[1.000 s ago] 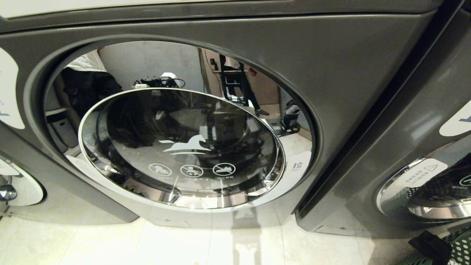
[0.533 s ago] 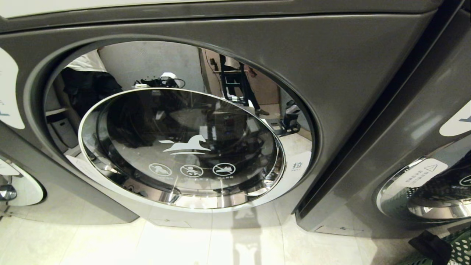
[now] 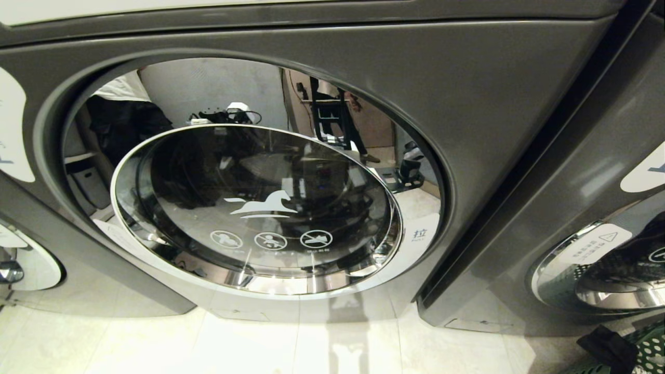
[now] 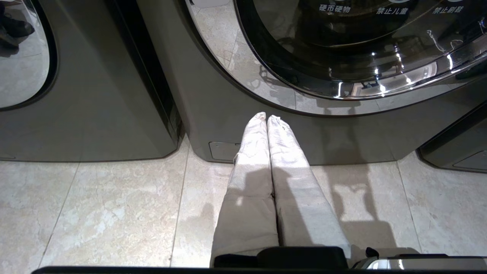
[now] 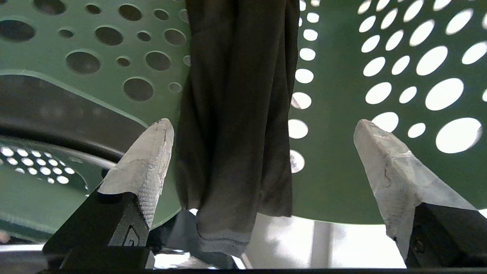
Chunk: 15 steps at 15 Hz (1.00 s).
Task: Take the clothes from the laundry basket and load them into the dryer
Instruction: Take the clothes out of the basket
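Note:
The grey dryer [image 3: 493, 104] fills the head view, its round glass door [image 3: 257, 208] shut. At the lower right corner a green perforated laundry basket [image 3: 653, 347] shows, with a dark cloth [image 3: 607, 347] over its rim. In the right wrist view my right gripper [image 5: 264, 129] is open beside the basket wall [image 5: 342, 182]. The dark cloth [image 5: 236, 114] hangs between its fingers, close to one finger [image 5: 152, 160] and ungripped. My left gripper [image 4: 266, 117] is shut and empty, low over the floor, pointing at the dryer's base [image 4: 342, 140].
A second grey machine [image 3: 587, 171] with a chrome-rimmed door [image 3: 597, 280] stands to the right, just behind the basket. Another machine [image 4: 95, 95] stands to the left. Pale floor tiles [image 3: 208, 343] run in front of the machines.
In the head view the dark cloth and basket corner have stayed practically where they were. The dryer and its shut door look the same.

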Tool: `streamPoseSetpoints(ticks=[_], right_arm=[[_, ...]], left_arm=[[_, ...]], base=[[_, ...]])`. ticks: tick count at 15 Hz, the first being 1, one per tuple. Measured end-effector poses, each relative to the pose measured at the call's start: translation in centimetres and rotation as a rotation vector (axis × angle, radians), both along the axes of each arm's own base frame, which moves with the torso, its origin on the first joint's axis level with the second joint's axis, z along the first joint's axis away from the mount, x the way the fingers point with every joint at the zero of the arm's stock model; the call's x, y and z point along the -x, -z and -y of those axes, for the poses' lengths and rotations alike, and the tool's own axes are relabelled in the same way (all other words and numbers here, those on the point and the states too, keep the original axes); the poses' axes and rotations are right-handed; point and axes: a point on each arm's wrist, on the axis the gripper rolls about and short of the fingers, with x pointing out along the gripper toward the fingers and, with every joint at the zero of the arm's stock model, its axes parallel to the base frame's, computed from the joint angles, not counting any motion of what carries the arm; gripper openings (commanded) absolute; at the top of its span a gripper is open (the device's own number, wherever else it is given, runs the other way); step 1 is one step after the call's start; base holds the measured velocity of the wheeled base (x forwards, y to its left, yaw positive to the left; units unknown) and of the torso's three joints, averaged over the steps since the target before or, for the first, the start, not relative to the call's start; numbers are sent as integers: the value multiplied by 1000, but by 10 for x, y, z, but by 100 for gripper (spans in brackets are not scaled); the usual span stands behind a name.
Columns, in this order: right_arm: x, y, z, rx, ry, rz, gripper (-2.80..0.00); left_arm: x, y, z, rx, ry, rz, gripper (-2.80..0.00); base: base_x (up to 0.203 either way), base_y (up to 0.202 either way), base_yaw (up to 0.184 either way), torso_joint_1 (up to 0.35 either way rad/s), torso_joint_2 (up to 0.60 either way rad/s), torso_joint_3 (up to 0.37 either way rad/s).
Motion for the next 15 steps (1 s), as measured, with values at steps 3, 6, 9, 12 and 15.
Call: streamPoseSetpoints(ticks=[3,6,9,12,15], right_arm=[[-8,8,-4,-37,-24,40,0],[-22,15,-4,-21,-42,64,0],[-35,22,1,-41,-21,84,0],[-44,27,7,-86,22,104,0],[-51,30,7,-90,11,108,0]], left_arm=[[0,0,0,0,0,0,-280],[0,0,0,0,1,0,-280],[0,0,0,0,0,0,-280],[0,0,0,0,0,0,-280],[0,0,0,0,1,0,-280]], base=[[0,0,0,0,0,0],[0,0,0,0,0,0],[0,0,0,0,0,0],[0,0,0,0,0,0],[0,0,0,0,0,0]])
